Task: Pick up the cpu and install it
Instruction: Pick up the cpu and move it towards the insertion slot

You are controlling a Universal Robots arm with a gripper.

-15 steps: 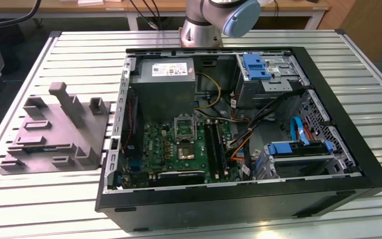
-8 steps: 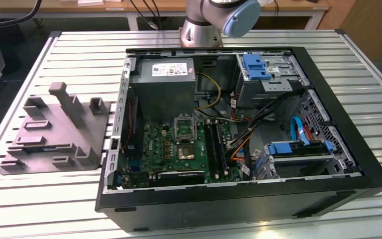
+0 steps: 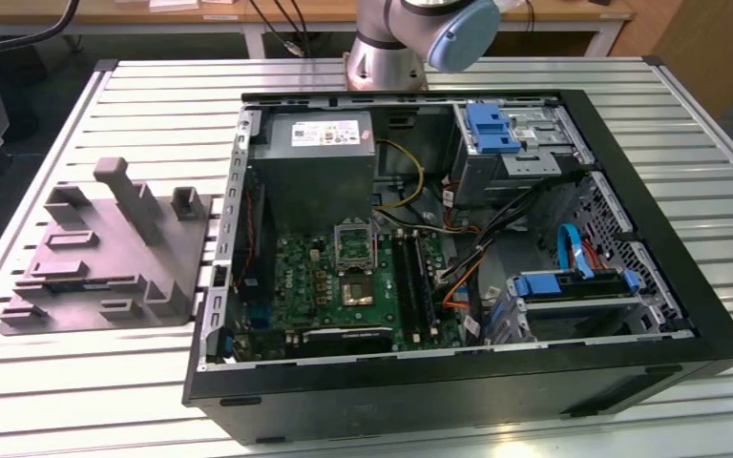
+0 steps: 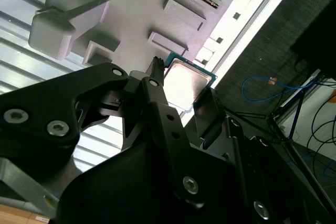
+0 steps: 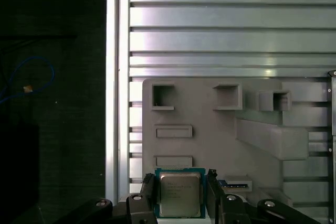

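The arm [image 3: 399, 38] rises from its base at the far edge of the table [image 3: 35, 401], behind the case [image 3: 494, 386] — a silver column with a blue-capped joint. In both wrist views the gripper [image 5: 180, 177] points down over the tray [image 5: 210, 135]. Its two black fingers [image 5: 148, 195] are closed against opposite edges of the cpu [image 5: 180, 198], pinching it between them; whether the chip touches the tray below cannot be told. The cpu is a flat square with a silvery metal top and a teal-green rim. The tray is matte grey moulded plastic with shallow rectangular recesses, small open boxes and upright posts. In the exterior view it lies on the table to the exterior view's left of the case. The table is made of ribbed aluminium slats. The case is a black tower laid on its side, open on top. Inside are a green motherboard [image 3: 328, 286] with a socket [image 3: 356, 286] in a shiny metal frame and a grey power supply [image 3: 322, 143] at the far side. Blue-tabbed drive bays [image 3: 568, 286] sit toward the exterior view's right, among loose cables [image 3: 494, 239] — black, yellow, orange and blue.
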